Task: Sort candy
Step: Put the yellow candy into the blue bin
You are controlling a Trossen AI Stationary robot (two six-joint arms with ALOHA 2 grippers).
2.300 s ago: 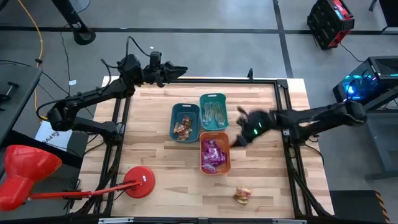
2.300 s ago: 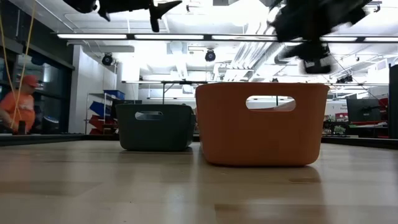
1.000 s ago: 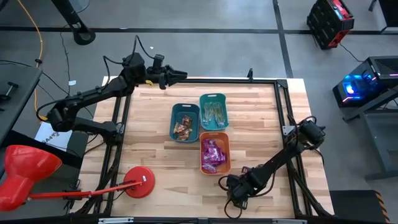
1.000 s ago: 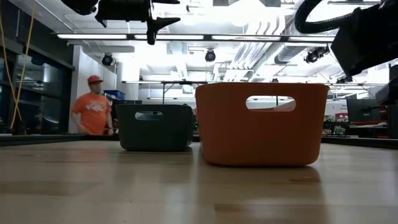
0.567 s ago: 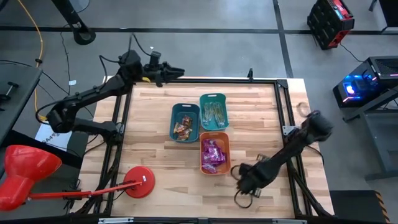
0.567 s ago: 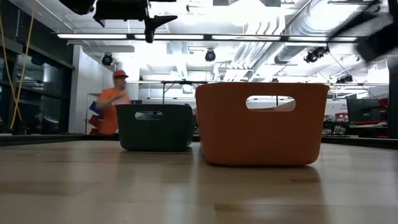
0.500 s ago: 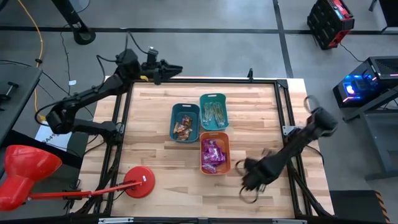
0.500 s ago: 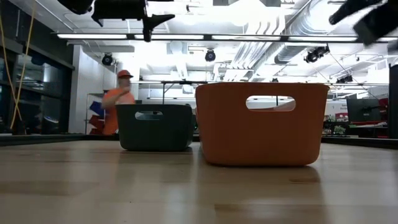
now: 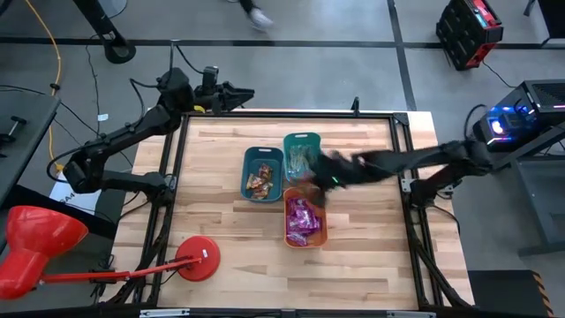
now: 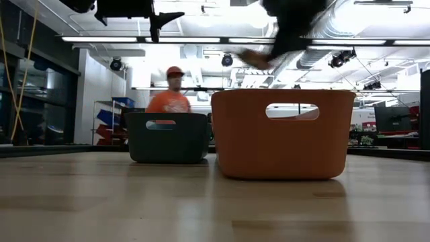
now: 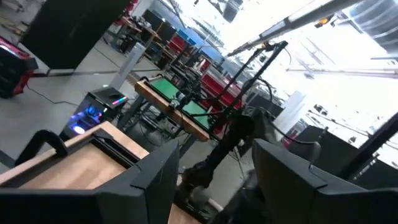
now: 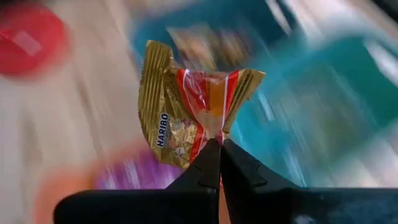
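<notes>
Swung from the table's near edge, right claw (image 12: pixel 219 149) pinches a gold candy packet (image 12: pixel 186 109) over the bins.

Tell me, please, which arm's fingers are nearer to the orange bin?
Right. The right gripper, shut on a gold candy packet, hangs over the bins just beside the orange bin. The left gripper waits past the table's far edge.

Right gripper (image 9: pixel 311 187) motion-blurred over bins; teal bin (image 10: pixel 168 137) hides person's lower body.
</notes>
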